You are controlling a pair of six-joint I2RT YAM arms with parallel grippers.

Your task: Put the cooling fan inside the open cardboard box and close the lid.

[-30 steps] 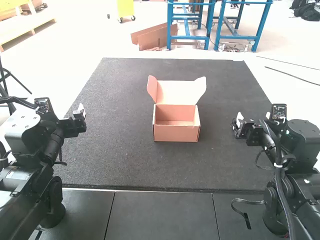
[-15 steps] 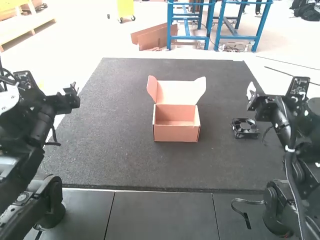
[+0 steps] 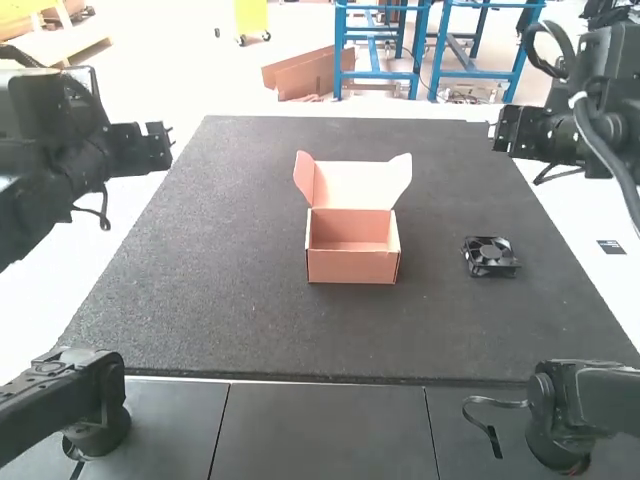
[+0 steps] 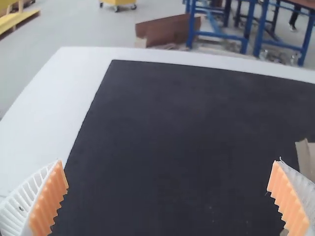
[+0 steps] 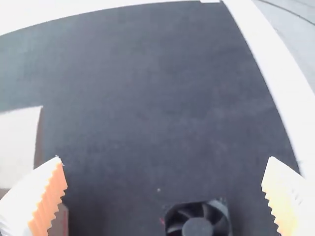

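Workshop: blue steel frames (image 3: 438, 50), concrete floor (image 3: 150, 60)

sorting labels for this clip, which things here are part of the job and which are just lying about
Part of the job:
fan, on the mat, right of the box
box, open, lid up

Just lying about:
mat
table
small dark tag on the table

We see 2 arms in matte black, the left arm (image 3: 60, 170) and right arm (image 3: 590, 95), built of blocky housings and rounded joints above rounded bases (image 3: 70, 395). Black cables (image 3: 545, 45) loop off the right arm, bound by a white tie (image 3: 577, 98). The left gripper (image 4: 166, 164) and right gripper (image 5: 163, 161) each carry 2 white ribbed fingers (image 4: 19, 209) faced with orange saw-toothed pads (image 5: 47, 201).
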